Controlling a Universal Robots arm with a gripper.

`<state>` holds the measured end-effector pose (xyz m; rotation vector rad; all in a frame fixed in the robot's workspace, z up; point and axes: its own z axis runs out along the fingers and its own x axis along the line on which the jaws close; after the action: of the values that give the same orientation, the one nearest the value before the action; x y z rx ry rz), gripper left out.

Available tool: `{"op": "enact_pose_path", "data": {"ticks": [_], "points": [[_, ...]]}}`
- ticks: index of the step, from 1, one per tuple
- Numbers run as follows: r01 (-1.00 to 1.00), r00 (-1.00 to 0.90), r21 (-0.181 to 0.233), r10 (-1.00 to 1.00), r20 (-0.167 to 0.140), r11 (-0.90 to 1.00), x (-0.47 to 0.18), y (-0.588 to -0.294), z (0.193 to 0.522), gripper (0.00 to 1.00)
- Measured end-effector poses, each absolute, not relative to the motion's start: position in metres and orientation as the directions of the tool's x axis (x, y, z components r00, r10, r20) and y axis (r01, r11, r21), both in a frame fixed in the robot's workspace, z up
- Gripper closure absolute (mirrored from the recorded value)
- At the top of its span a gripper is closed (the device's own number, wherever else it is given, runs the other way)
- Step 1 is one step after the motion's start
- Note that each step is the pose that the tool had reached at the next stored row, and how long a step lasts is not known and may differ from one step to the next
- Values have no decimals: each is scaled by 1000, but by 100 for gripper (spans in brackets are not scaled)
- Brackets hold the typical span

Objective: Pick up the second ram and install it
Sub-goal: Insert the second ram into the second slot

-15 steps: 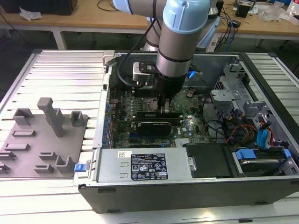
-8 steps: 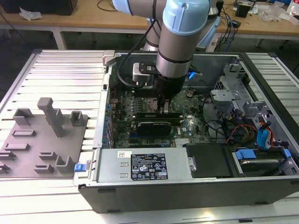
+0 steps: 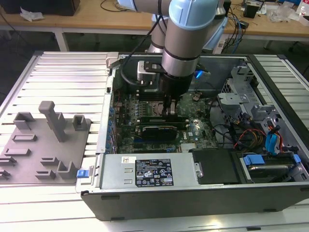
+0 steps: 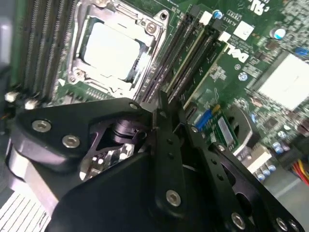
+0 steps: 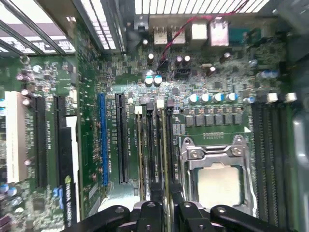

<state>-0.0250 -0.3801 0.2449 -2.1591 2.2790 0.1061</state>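
Observation:
The second ram (image 5: 164,145) shows edge-on as a thin green stick standing in a black slot beside the processor socket (image 5: 217,179). Its near end runs between my black fingers (image 5: 155,193). My gripper (image 5: 165,195) is slightly open around it, low over the motherboard. In the second wrist view the gripper (image 4: 166,113) sits at the near end of the slot rails (image 4: 193,53), with the socket (image 4: 113,48) next to them. In the exterior view the gripper (image 3: 172,113) reaches down into the open computer case (image 3: 193,193), just past the socket (image 3: 147,108).
Another thin stick (image 5: 140,150) stands in a slot two rails over. A black card (image 3: 157,130) lies across the board in front of the gripper. The power supply (image 3: 149,171), drive cage and cables (image 3: 251,130) crowd the case. A grey fixture plate (image 3: 46,145) lies on the exterior view's left.

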Motion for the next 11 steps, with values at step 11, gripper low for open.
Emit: {"op": "enact_pose_path", "data": {"ticks": [11], "points": [[-997,-55,48,-998,-42,53,-25,-378,268,89]]}}
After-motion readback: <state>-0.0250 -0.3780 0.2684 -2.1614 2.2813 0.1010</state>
